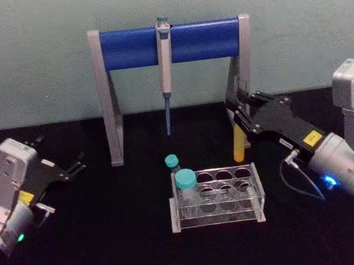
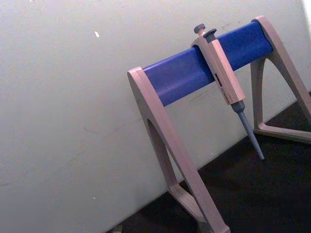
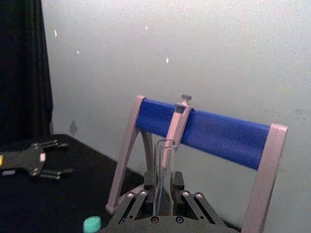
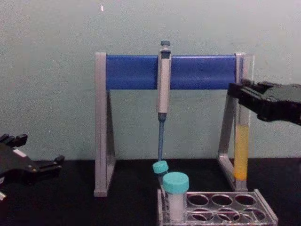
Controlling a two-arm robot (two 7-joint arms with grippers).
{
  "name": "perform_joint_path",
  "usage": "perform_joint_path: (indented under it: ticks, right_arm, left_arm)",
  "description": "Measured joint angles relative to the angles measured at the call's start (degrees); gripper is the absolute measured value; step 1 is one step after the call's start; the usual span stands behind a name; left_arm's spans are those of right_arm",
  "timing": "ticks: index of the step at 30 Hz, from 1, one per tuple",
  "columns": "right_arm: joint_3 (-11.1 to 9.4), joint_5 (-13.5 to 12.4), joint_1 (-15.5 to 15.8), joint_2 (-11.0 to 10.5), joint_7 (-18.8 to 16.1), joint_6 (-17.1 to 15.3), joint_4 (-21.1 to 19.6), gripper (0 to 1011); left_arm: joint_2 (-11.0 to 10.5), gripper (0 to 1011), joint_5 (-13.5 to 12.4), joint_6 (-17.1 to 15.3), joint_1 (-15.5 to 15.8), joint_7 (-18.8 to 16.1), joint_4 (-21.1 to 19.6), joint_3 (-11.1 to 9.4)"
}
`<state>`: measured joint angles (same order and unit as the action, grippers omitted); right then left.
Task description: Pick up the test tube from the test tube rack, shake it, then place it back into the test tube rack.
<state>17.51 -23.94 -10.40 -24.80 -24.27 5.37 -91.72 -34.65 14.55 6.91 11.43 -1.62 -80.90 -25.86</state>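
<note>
Test tube rack [image 1: 217,197] up front, R pincer [image 1: 238,111] gripping test tube [image 4: 241,150] just behind it, L pincer [image 1: 61,154] splayed

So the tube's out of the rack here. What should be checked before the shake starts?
1. Grip: ok. The right gripper is shut on the test tube at its upper glass.
2. Tube out of the test tube rack: ok, its bottom hangs above and behind the top plate.
3. Tube upright, liquid low: ok.
4. Return hole free: ok. The teal-capped tubes stand at the rack's left end, and the other holes are free.
5. Shaking room beside the pipette stand leg: cannot tell.
6. Left gripper out of the way: ok, parked open at the left.
</note>
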Motion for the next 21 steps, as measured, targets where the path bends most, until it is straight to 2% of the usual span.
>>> perform_joint_path:
  ticks: [5, 9, 14, 21]
  right_arm:
    - [-0.17, -1.11, 2.2, -1.07, -1.0, -1.39, -2.78, 230]
    - [0.84, -2.67, 2.47, -1.06, -3.07, -1.71, -3.35, 230]
    - [2.91, -4.2, 0.39, 0.16, -5.07, -1.74, -1.4, 230]
    - [4.52, -4.18, -3.13, 2.36, -5.27, 0.37, 2.68, 230]
  left_arm:
    - [0.0, 1001, 0.0, 0.0, 0.0, 0.0, 0.0, 0.0]
    - [0.0, 1001, 0.0, 0.0, 0.0, 0.0, 0.0, 0.0]
    - [0.0, 1001, 0.0, 0.0, 0.0, 0.0, 0.0, 0.0]
    - [0.0, 1001, 0.0, 0.0, 0.0, 0.0, 0.0, 0.0]
